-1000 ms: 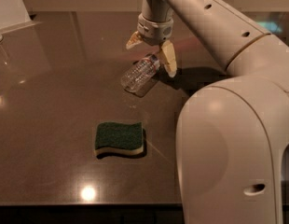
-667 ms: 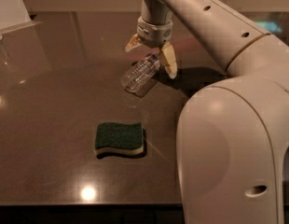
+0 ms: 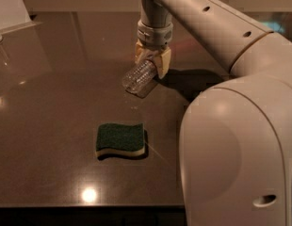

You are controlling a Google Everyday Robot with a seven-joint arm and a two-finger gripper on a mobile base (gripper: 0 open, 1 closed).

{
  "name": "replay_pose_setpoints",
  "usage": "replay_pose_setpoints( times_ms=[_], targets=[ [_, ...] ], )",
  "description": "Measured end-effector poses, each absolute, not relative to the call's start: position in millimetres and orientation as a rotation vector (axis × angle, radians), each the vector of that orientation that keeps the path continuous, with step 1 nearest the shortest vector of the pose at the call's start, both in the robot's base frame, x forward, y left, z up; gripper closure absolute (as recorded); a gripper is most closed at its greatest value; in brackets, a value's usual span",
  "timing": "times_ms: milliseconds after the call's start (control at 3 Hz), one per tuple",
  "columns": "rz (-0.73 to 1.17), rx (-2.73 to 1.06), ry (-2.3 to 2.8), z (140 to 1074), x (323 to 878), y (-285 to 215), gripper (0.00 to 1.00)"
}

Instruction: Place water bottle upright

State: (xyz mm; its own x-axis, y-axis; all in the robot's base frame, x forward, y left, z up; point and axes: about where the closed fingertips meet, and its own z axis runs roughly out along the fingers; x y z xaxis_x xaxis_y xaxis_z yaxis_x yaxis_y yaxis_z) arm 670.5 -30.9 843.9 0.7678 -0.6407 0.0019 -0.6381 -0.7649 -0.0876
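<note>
Compared with a second ago the wrist sits slightly turned, and the gripper (image 3: pixel 153 65) is closing its fingers (image 3: pixel 164 66) on the upper end of the water bottle (image 3: pixel 136 79), which lies on the table (image 3: pixel 56 102) on the far side of the sponge (image 3: pixel 120 138); doing this well likely means levelling its base before lowering and releasing.

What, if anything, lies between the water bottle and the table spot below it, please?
Nothing visible does: the gripper is closing on the water bottle lying on the table; the sponge lies nearer the camera, apart from it.
</note>
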Motion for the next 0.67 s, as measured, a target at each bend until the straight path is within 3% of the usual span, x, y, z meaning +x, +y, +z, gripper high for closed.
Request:
replay_pose_setpoints(
  times_ms=[667],
  targets=[
    [-0.139, -2.839, 0.985, 868.9, 663.7, -32.1, 0.88]
  ],
)
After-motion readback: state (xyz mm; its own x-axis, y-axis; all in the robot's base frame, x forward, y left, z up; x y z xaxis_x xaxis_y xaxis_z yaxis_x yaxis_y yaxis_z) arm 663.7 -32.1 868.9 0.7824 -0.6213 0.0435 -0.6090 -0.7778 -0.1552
